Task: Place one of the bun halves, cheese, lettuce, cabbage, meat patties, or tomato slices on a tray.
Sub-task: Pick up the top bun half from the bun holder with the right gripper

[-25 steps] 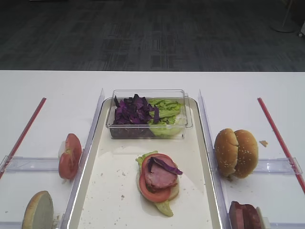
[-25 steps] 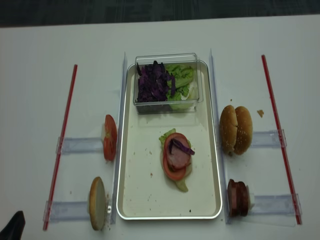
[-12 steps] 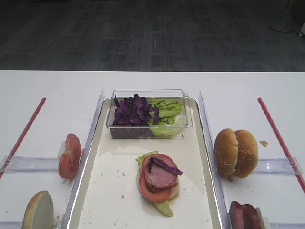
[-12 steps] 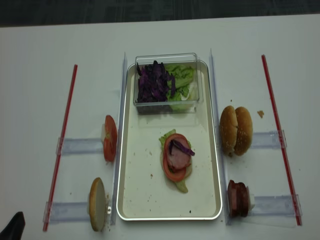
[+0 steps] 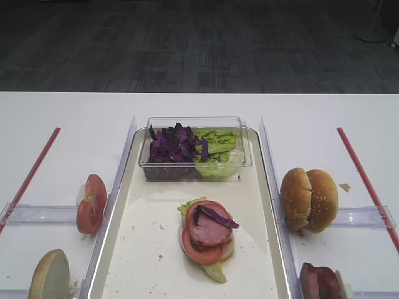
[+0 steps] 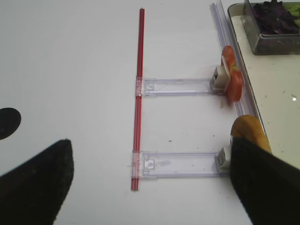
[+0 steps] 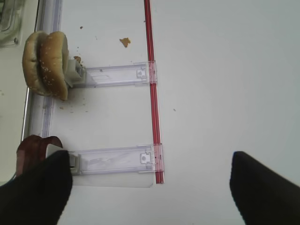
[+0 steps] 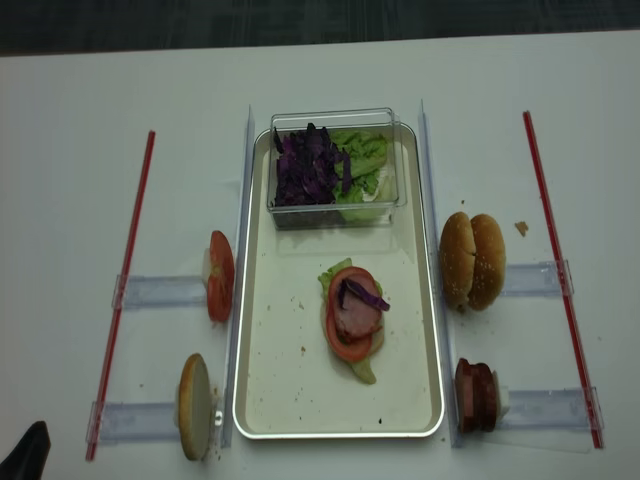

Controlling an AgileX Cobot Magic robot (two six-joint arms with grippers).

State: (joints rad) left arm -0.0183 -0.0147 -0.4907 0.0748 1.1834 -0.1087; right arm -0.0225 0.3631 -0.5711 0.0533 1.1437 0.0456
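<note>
On the tray (image 5: 118, 249) a stack awaits its top bun; right wrist view: right gripper (image 7: 150, 187) jaws wide, not yet lined up with the bun halves (image 7: 46, 63); left wrist view: left gripper (image 6: 150, 187) jaws wide, idle.

We see bare floor on the tray (image 8: 270, 390) left of the stacked burger (image 8: 352, 320). The clear tub (image 8: 335, 165) blocks its far end, and upright clear rails (image 8: 428, 180) flank both long sides.
</note>
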